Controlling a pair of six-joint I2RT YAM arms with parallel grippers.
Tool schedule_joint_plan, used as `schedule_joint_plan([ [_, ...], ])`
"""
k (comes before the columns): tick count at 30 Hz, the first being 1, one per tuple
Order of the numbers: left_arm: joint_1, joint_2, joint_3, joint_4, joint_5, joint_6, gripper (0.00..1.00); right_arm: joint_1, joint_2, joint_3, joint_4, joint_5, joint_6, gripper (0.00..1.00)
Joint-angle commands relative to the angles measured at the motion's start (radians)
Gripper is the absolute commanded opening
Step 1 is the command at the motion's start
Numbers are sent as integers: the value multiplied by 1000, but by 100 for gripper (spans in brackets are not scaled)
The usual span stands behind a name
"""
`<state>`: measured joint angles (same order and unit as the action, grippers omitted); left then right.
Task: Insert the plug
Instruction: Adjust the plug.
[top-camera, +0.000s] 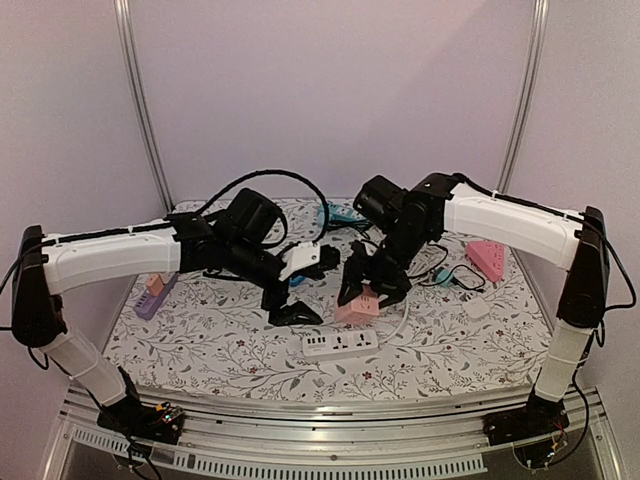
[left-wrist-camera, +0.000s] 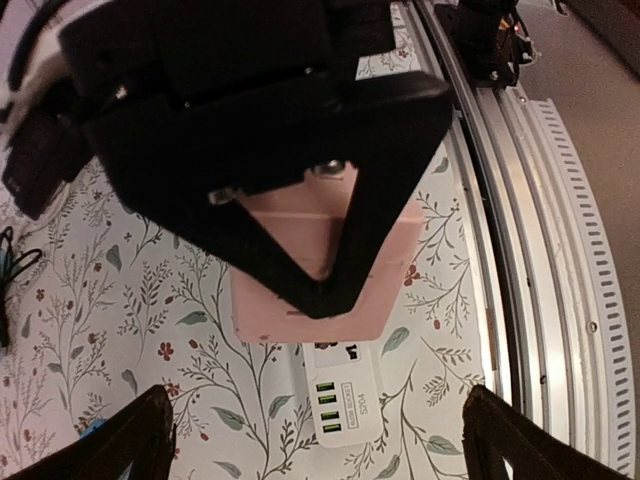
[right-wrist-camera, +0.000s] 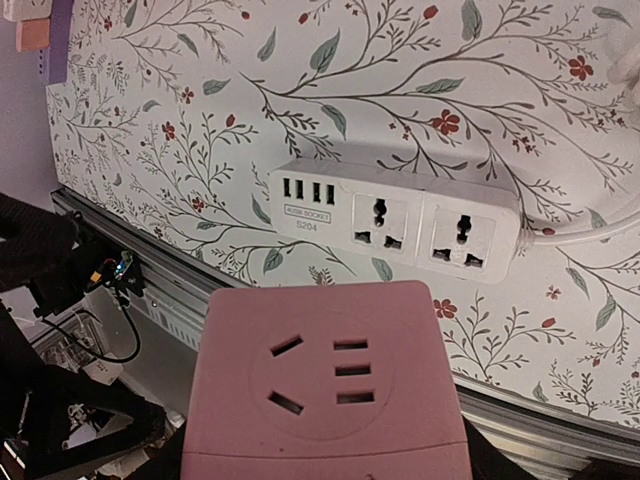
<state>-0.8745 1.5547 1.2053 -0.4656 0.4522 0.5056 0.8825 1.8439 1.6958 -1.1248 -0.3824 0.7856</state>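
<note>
Squarely in right gripper: pink plug.

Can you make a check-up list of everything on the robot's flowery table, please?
Surface: flowery tablecloth, lying flat.
Job's things: pink plug block held clear of the white power strip, not plugged in.
Clutter: purple strip left, pink strip right, teal thing at back.
Hands: left hand open, empty; right hand gripping the pink plug block.
Cables: white cord from the power strip; black cable looped over left arm.
Surroundings: plain walls, metal rail at near edge.
</note>
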Motion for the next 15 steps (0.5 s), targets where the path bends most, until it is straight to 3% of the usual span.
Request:
schedule_joint_plan([
  [1,-37,17,26,-3,33,51,99,15,-54,-25,146,-70,62,0],
  [8,-55,29,24,14,-38,77,99,42,-63,-28,249,-124,92,0],
  [11,-52,25,24,15,-73,89,94,46,-77,-46,284,-138,98,0],
  [15,-47,21,38,-1,-75,90,77,46,-82,-56,297,-148,101,0],
])
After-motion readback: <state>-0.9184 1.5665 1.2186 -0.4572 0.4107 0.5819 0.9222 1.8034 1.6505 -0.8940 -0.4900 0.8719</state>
